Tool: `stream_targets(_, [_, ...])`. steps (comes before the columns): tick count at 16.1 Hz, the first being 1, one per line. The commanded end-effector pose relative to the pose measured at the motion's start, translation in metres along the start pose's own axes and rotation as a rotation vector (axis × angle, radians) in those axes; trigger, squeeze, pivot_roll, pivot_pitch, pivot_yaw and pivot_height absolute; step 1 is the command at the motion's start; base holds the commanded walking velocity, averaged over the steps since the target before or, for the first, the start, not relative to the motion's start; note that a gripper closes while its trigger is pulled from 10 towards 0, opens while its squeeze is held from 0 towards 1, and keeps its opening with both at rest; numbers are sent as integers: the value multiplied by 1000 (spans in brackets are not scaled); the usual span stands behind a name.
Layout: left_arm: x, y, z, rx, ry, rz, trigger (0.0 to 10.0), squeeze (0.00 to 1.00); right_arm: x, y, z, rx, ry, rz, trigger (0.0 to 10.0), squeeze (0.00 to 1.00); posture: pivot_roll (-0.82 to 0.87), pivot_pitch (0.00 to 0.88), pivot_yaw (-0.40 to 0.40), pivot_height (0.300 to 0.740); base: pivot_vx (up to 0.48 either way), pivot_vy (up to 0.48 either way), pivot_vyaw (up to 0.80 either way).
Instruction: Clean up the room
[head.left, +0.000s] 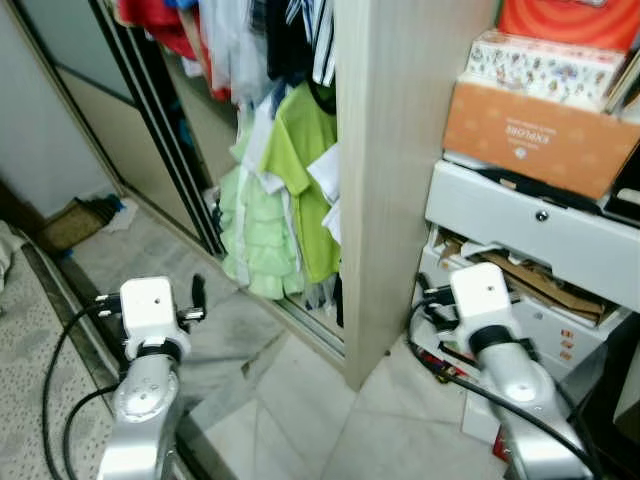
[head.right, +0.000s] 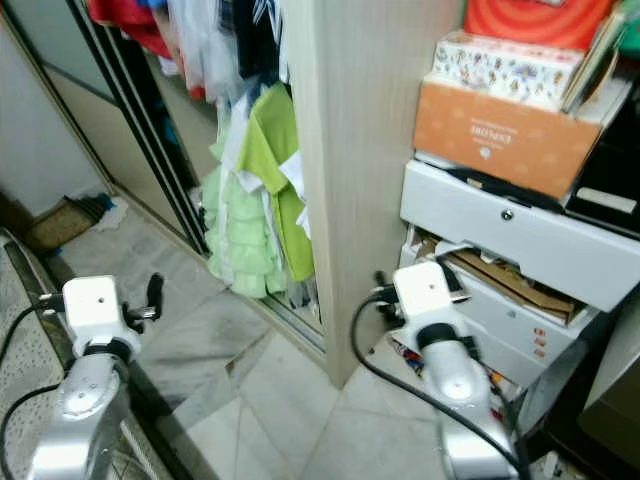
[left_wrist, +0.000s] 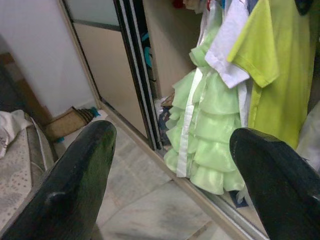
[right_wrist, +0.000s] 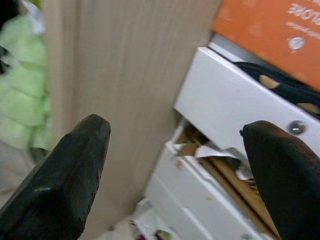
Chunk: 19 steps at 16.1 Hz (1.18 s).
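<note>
Both grippers, left (left_wrist: 170, 185) and right (right_wrist: 175, 185), hold jaws open, empty; advancing risks snagging the green ruffled dress (head.left: 262, 235) or overstuffed drawer (head.left: 530, 275).

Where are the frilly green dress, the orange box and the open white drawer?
Frilly green dress (left_wrist: 205, 160): left wrist view, on its ruffled skirt.
Orange box (head.left: 535, 135): left eye view, on its front face.
White drawer (head.left: 530, 225): left eye view, on its front panel.

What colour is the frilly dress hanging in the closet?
Pale mint green, the frilly dress has a white ribbon down its front; the left wrist view shows it best.
</note>
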<state>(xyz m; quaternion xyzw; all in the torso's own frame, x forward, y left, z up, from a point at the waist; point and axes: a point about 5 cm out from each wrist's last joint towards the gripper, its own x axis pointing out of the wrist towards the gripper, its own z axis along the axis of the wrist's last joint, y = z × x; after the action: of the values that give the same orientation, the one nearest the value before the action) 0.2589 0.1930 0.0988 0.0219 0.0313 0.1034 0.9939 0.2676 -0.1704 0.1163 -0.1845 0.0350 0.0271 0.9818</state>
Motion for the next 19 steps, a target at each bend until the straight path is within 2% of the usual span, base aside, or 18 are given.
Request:
stream_targets(1, [0,9,-4,12,12,48,10000,0,4,7,7,1,-34,28,10000,0,-213,43,57,740,0,0,800])
stream_targets(3, [-1,8,-7,2,14,51,10000,0,10,10,11,14,-55,52,10000,0,-201,27,37,740,0,0,684])
stream_targets(5, [-4,10,-8,-11,12,66,10000,0,20,14,16,44,-65,84,10000,0,-166,10,-8,740,0,0,0])
stream_targets(9, [-14,20,-11,-11,8,120,10000,0,35,24,23,46,-88,146,10000,0,-116,8,-48,740,0,0,0])
stream_targets(12, [-16,24,-11,7,6,119,10000,0,35,33,24,46,-110,168,10000,0,-110,12,-38,740,0,0,0])
stream_targets(14, [-13,24,-10,14,1,107,10000,0,34,34,24,51,-113,165,10000,0,-124,15,-21,740,0,0,0])
stream_targets(15, [-8,20,-9,15,-1,83,10000,0,32,33,23,24,-120,156,10000,0,-136,19,-7,740,0,0,800])
stream_targets(19, [-1,10,-6,13,-5,13,10000,0,27,29,20,59,-120,121,10000,0,-168,35,35,740,0,0,800])
